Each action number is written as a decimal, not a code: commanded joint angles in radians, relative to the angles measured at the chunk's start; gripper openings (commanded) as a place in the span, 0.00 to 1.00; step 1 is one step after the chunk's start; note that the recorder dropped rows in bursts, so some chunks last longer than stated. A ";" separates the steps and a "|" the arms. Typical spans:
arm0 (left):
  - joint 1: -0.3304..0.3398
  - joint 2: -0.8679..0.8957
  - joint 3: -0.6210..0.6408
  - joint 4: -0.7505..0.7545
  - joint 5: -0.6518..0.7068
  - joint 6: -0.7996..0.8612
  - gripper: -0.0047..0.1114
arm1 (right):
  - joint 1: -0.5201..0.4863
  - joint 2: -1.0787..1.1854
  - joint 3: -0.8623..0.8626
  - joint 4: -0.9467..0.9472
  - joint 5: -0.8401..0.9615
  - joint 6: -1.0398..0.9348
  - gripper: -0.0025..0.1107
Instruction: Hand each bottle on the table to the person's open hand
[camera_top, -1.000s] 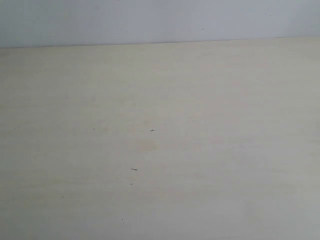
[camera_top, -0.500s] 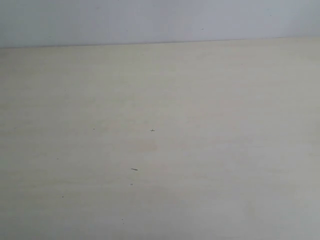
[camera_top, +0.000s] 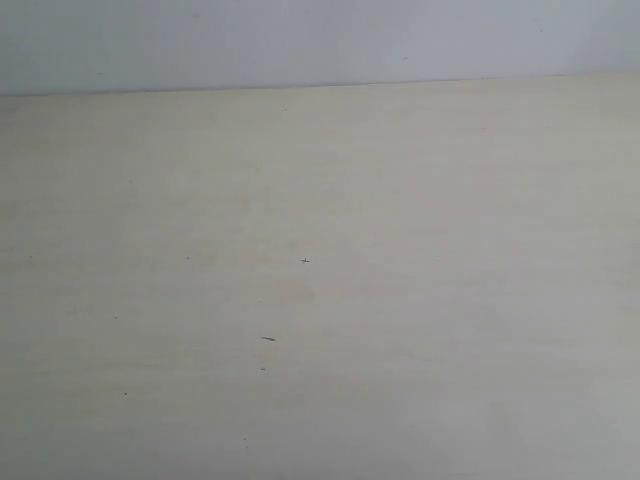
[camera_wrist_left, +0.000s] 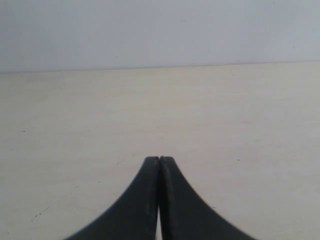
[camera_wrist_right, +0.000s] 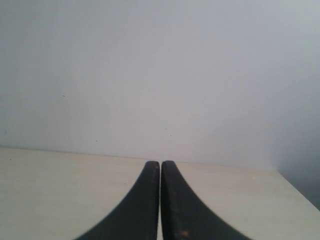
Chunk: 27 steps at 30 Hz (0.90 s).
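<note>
No bottle and no person's hand shows in any view. The pale beige table (camera_top: 400, 300) fills the exterior view, bare but for a few tiny dark specks (camera_top: 268, 339); neither arm appears there. In the left wrist view my left gripper (camera_wrist_left: 160, 159) is shut, its black fingers pressed together over the table (camera_wrist_left: 75, 125) with nothing between them. In the right wrist view my right gripper (camera_wrist_right: 160, 163) is also shut and empty, its tips level with the table's far edge (camera_wrist_right: 60, 150).
A plain pale grey wall (camera_top: 300, 40) rises behind the table's far edge (camera_top: 300, 87). In the right wrist view the table's corner and side edge (camera_wrist_right: 295, 187) show, with the wall (camera_wrist_right: 150, 75) filling most of that view.
</note>
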 joint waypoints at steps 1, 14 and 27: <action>-0.006 -0.005 0.003 -0.003 -0.002 -0.003 0.06 | -0.006 -0.004 0.004 -0.003 0.005 0.055 0.03; -0.015 -0.005 0.003 -0.003 -0.002 -0.003 0.06 | -0.006 -0.004 0.004 -0.363 0.020 0.469 0.03; -0.015 -0.005 0.003 -0.003 -0.002 -0.003 0.06 | -0.006 -0.004 0.004 -0.363 0.020 0.469 0.03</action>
